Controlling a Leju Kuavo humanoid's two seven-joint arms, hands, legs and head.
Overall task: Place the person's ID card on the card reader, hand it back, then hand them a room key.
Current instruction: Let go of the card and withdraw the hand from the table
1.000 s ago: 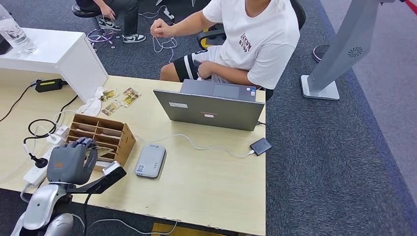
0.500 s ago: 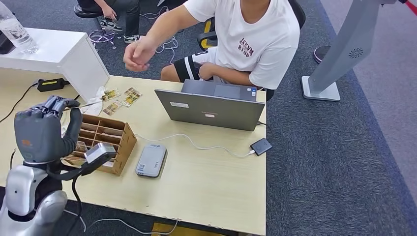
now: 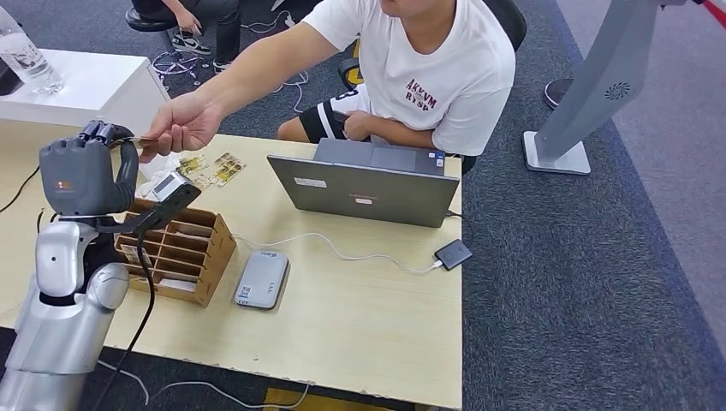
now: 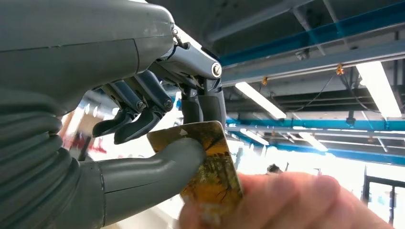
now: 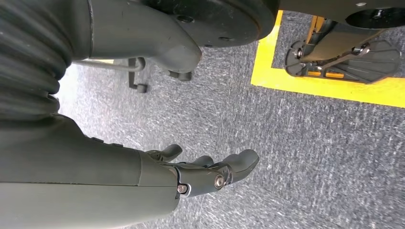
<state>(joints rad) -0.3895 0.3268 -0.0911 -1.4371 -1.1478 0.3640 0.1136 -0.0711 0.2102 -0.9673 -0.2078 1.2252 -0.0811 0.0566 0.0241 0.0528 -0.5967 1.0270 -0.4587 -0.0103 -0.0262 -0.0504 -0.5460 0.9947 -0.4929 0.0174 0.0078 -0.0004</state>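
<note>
Raised above the pale wooden desk (image 3: 360,317), the grey left hand (image 3: 83,175) pinches a glossy yellow patterned room key card (image 4: 210,167), which a person's hand (image 3: 181,124) also grips. The right hand (image 5: 210,174) hangs empty, fingers loosely apart, over grey carpet (image 5: 286,157).

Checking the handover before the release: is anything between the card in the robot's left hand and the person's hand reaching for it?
Nothing visible. The left hand pinches the card between thumb and fingers, and the person's hand already touches its free end, above the table's far edge.
</note>
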